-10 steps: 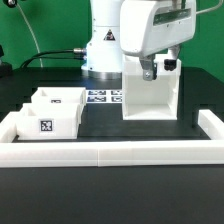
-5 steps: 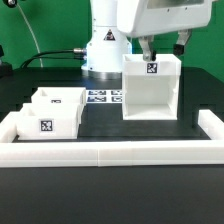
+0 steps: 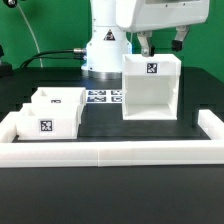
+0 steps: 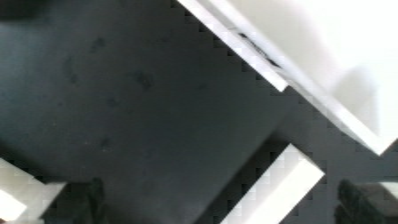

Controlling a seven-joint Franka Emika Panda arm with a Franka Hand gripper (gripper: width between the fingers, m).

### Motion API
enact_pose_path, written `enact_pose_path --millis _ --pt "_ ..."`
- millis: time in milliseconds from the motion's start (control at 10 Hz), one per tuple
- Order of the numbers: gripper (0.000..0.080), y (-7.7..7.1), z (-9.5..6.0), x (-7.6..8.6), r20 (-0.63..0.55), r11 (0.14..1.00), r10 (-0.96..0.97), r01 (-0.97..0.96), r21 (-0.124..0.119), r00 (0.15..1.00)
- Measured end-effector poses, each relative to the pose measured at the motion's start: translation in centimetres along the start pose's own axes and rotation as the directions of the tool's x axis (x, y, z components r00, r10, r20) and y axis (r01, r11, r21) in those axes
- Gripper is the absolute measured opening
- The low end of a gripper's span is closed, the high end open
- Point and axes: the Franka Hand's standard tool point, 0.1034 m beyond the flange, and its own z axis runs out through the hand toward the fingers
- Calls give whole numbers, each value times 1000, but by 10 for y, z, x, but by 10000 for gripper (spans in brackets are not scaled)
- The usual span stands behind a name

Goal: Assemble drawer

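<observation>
The drawer casing [image 3: 150, 92], a tall white box with its open side toward the camera and a tag on its top front edge, stands upright on the black table at the exterior view's right. Two small white trays [image 3: 46, 121] [image 3: 60, 99] with tags sit one behind the other at the left. My gripper [image 3: 161, 46] hangs just above the casing's top, open and empty, with its fingers apart and clear of the casing. In the wrist view the gripper [image 4: 222, 205] looks down on dark table and the casing's white edge [image 4: 311, 60]; the dark fingers [image 4: 68, 205] are blurred.
A long low white rail [image 3: 110, 151] runs along the front and up both sides of the table. The marker board [image 3: 103, 97] lies flat behind the trays, near the robot's base [image 3: 105, 50].
My gripper has risen off the casing's top, where it was a second ago, and now hangs above it. The casing and the trays have not moved.
</observation>
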Motion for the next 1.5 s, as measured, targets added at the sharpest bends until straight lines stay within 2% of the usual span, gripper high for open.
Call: enact_pose_path --millis 100,200,300,500,600,800,1300,1400,1500 --pt "650 -1 -1 -1 -9 999 36 -36 -4 999" --pt "650 -7 -4 -9 -42 991 131 -132 -20 990" --pt "650 -17 -4 -21 -33 975 222 -223 -19 974" --pt "650 -38 -3 -30 -28 928 370 -371 -22 928" --pt "650 -46 1 -35 -18 911 412 -412 -19 911" --pt "650 -62 6 -34 -19 853 522 -522 6 852" --pt "650 -63 8 -34 -22 844 537 -537 7 843" --pt "650 -71 14 -39 -44 780 626 -626 14 779" --pt "650 -78 19 -44 -36 761 649 -649 17 760"
